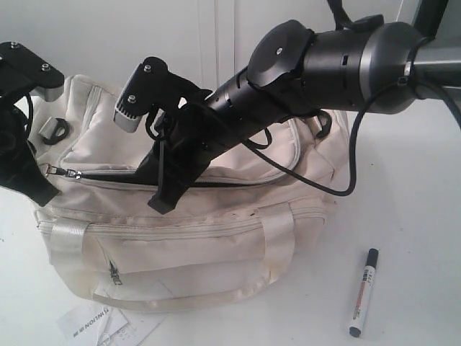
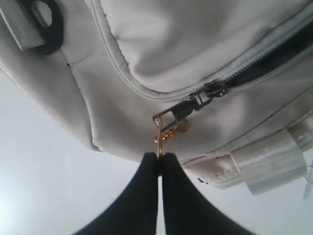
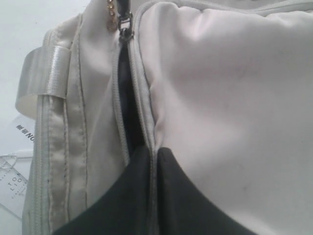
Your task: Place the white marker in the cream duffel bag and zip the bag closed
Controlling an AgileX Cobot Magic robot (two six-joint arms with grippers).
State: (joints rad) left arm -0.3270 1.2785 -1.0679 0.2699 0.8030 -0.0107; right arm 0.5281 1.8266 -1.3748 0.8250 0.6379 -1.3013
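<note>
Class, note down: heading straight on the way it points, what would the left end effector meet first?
The gold zip-pull chain, apparently pinched at its tips; just behind that, the cream duffel bag.

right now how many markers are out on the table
1. The white marker lies on the table, right of the cream duffel bag in the exterior view, not touching it. Others could be hidden behind or inside the bag.

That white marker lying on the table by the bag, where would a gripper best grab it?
Probably mid-barrel, from straight above, fingers closing across its narrow width. The white marker lies flat on the table, clear of the cream duffel bag, so both long sides are open. Gripped near an end, it would likely pivot.
</note>
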